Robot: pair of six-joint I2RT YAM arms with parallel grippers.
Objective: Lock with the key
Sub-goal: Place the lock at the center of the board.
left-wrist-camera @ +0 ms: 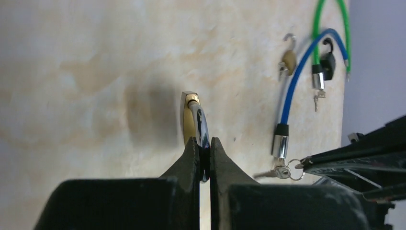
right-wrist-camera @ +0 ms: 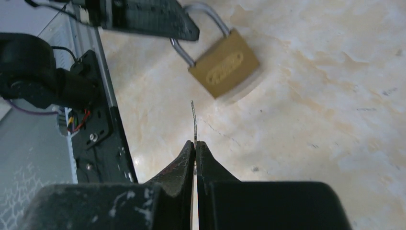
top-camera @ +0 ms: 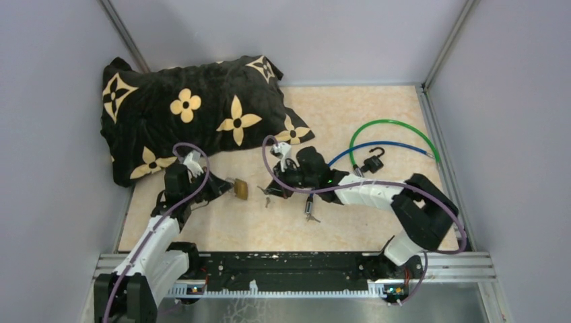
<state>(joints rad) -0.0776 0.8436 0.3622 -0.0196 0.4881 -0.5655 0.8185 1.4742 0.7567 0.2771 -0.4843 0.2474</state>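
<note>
A brass padlock [top-camera: 240, 190] with a silver shackle hangs just above the table, left of centre. My left gripper [top-camera: 227, 187] is shut on its shackle; in the left wrist view the padlock [left-wrist-camera: 190, 120] shows edge-on beyond the left gripper [left-wrist-camera: 204, 143]. My right gripper [top-camera: 275, 191] sits just right of it, shut on a thin key [right-wrist-camera: 193, 120] seen edge-on past the right gripper [right-wrist-camera: 195, 143]. The key's tip points at the padlock [right-wrist-camera: 225, 72] and stays a short way from its body. A ring with another key [left-wrist-camera: 280, 171] hangs at the right gripper's tip.
A black pillow [top-camera: 195, 114] with yellow flowers fills the back left. A green cable [top-camera: 397, 128], a blue cable lock [top-camera: 390, 144] and a black padlock [top-camera: 372, 163] lie at the right. The blue lock's keys lie near the front. Grey walls close in both sides.
</note>
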